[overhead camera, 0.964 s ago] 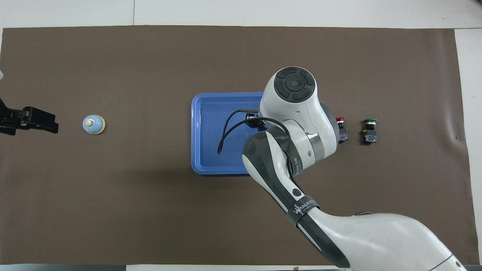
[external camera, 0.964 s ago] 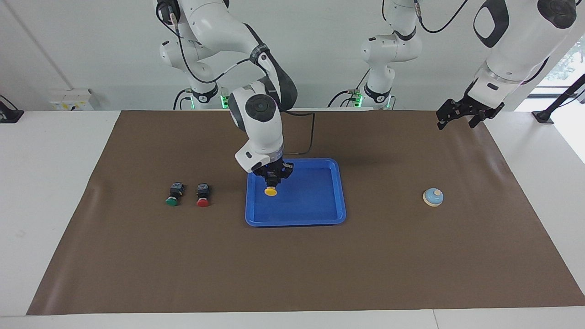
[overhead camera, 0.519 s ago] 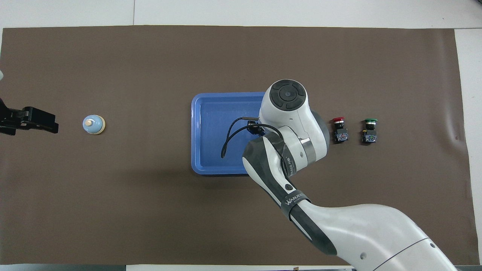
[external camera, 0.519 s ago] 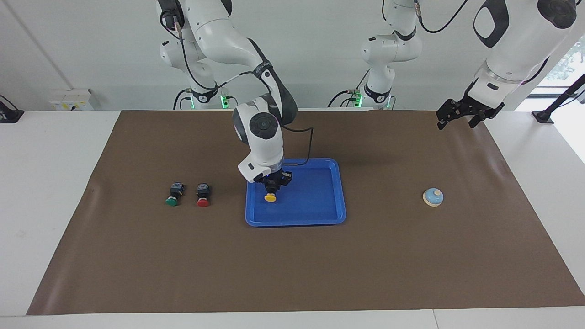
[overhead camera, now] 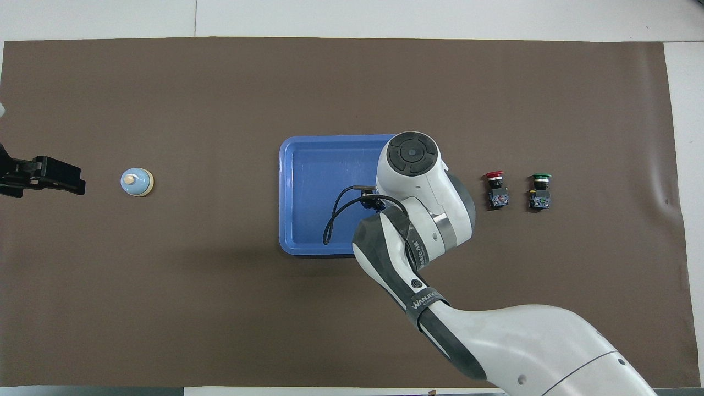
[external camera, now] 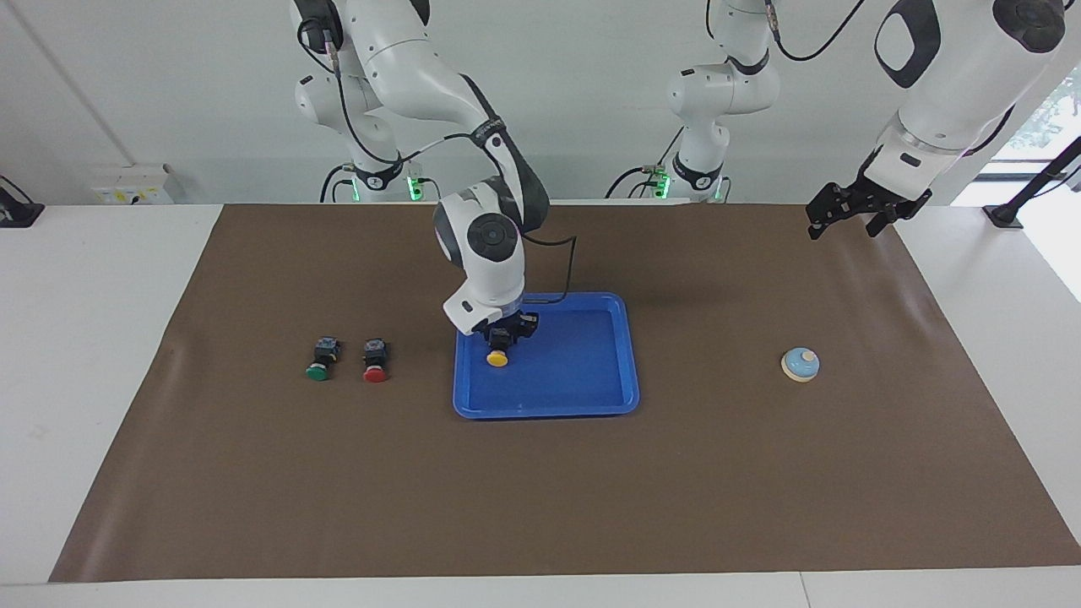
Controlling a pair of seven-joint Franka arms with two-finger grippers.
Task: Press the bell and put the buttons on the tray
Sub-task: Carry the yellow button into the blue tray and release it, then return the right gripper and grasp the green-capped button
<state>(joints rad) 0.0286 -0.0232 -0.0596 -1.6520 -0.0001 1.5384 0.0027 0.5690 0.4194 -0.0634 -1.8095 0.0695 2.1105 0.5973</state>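
Right gripper [external camera: 500,339] sits low inside the shallow bright-blue plastic tray [external camera: 591,384], at the yellow-capped black push-button switch [external camera: 497,355]. Yellow button rests on the tray floor, in the part of the tray toward the right arm's end and nearer the robots, cap pointing away from the robots. Gripper fingers are around or right at the button's black body; can't tell whether they clamp it or have let go. From overhead the right arm's wrist covers both gripper and button; only the tray's bare half [overhead camera: 308,192] shows.

Left gripper [external camera: 853,207] hangs over the brown table mat [external camera: 540,490] at the left arm's end, fingers spread apart, nothing in them. That arm is waiting.

Small light-blue dome bell with cream base and knob [external camera: 800,364] stands on the mat toward the left arm's end, well apart from the tray.

Red-capped black button switch [external camera: 375,361] and green-capped black button switch [external camera: 320,360] lie side by side on the mat toward the right arm's end, outside the tray, red one closer to it. Both caps point away from the robots.
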